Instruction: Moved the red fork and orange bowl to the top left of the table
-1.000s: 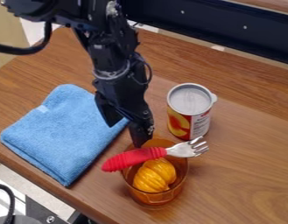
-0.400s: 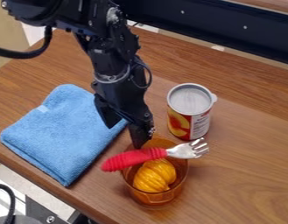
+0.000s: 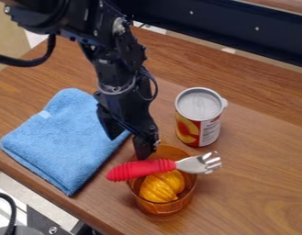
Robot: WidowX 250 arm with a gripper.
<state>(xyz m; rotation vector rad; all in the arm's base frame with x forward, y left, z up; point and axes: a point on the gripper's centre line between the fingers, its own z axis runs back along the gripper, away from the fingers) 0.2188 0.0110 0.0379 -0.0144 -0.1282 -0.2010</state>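
1. The black arm (image 3: 104,46) enters at the upper left and slants down toward the middle of the view.
2. A thin cable (image 3: 155,87) loops beside its wrist (image 3: 116,85).
3. The gripper (image 3: 128,148) hangs tilted, fingertips downward; its fingers (image 3: 142,146) appear spread apart, though the far one is partly hard to read.

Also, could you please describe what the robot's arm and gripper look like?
The arm is black with jointed, blocky segments, a lighter grey ring around its lower part and small metallic screw heads. Thin dark cables loop beside it, and a thicker black one curves off to the left. The gripper is black too, with angular, two-fingered hardware.
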